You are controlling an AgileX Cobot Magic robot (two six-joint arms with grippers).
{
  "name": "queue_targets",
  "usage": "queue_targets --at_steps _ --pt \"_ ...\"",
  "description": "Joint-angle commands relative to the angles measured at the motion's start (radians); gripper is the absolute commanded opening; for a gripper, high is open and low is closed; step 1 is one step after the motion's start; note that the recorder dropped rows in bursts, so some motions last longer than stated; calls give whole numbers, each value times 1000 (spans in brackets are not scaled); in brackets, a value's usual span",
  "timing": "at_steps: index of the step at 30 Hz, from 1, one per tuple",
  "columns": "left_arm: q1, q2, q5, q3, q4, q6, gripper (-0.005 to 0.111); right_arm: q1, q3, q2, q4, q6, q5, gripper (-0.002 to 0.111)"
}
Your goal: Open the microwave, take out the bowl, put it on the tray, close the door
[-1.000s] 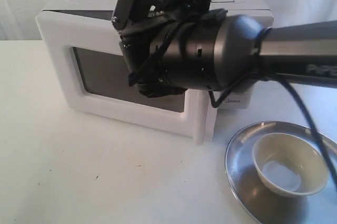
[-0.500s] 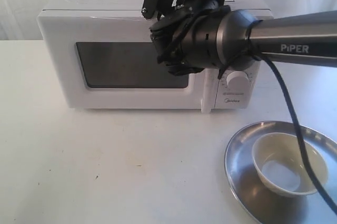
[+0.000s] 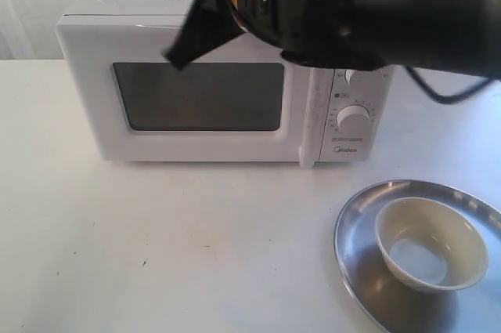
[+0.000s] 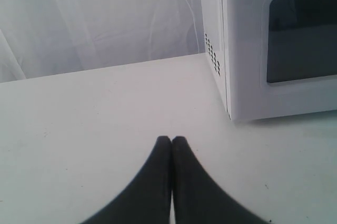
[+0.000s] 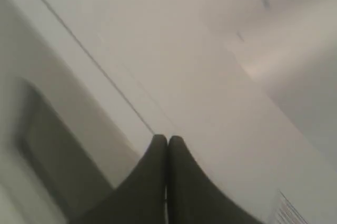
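Observation:
The white microwave (image 3: 211, 35) stands at the back of the table, its door (image 3: 200, 141) flush against the body, with the dark window and the tall bar handle (image 3: 307, 117). The cream bowl (image 3: 429, 253) sits upright inside the silver tray (image 3: 362, 270) at the front right. My right arm (image 3: 329, 4) is a dark blur over the microwave's top front edge. Its gripper (image 5: 167, 138) is shut and empty, hovering above the microwave's top (image 5: 210, 76). My left gripper (image 4: 171, 139) is shut and empty, low over the table beside the microwave's vented side (image 4: 211, 55).
A white curtain (image 4: 95, 18) closes off the back. Two white dials (image 3: 355, 117) sit right of the door. The tray runs off the exterior view's right and bottom edges. Bare white tabletop (image 3: 156, 247) lies in front of the microwave.
The door swung from ajar to fully shut. My right arm then rose from in front of the door to above the microwave, now motion-blurred. Bowl and tray stayed put.

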Motion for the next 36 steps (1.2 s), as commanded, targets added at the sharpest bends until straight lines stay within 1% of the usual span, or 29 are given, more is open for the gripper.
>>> queue_targets --at_steps 1,6,11,17,20,24,27,33,36 --pt "0 -2 -5 -3 -8 0 0 66 152 -261 9 102 -149 0" --pt "0 -2 -5 -3 -8 0 0 88 393 -585 7 143 -154 0" --pt "0 -2 -5 -3 -8 0 0 88 624 -869 7 257 -77 0" --pt "0 -2 -5 -3 -8 0 0 88 821 -1172 9 468 -63 0" --pt "0 -2 -5 -3 -8 0 0 88 921 -1303 10 511 -84 0" --pt "0 -2 -5 -3 -8 0 0 85 1025 -1424 58 511 -45 0" --pt "0 -2 -5 -3 -8 0 0 85 1069 -1477 86 530 -21 0" --pt "0 -2 -5 -3 -8 0 0 85 1094 -1497 94 558 -31 0" --pt "0 -2 -5 -3 -8 0 0 85 1094 -1497 94 558 -83 0"
